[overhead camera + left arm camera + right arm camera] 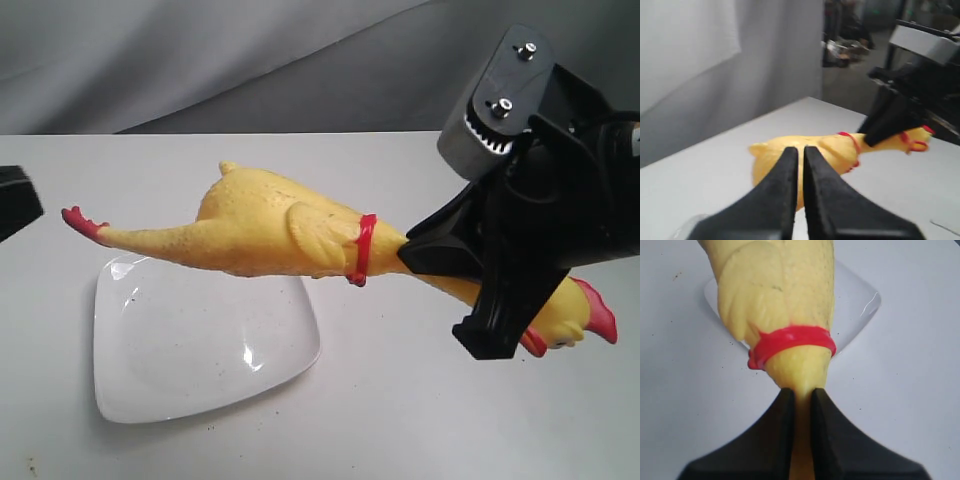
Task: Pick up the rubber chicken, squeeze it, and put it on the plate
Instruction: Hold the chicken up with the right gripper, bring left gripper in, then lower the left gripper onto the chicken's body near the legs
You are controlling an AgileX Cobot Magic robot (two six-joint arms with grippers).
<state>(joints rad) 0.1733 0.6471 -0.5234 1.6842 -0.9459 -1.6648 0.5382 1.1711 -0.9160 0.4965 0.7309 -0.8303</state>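
Note:
The yellow rubber chicken (260, 225) hangs lengthwise in the air above the white table, its red feet to the left and its red-combed head at the right. My right gripper (440, 262) is shut on its neck just behind the red band (790, 342), squeezing it thin between the fingers (777, 430). The glossy white plate (200, 345) lies on the table under the chicken's leg end. My left gripper (801, 150) is shut on nothing, its tips pointing at the chicken's body (775, 160) from a distance; only its black edge (15, 200) shows at the left of the exterior view.
White tabletop (420, 420) spreads around the plate, with a grey cloth backdrop (200, 60) behind it. The right arm's bulky black and grey wrist (540, 120) fills the upper right.

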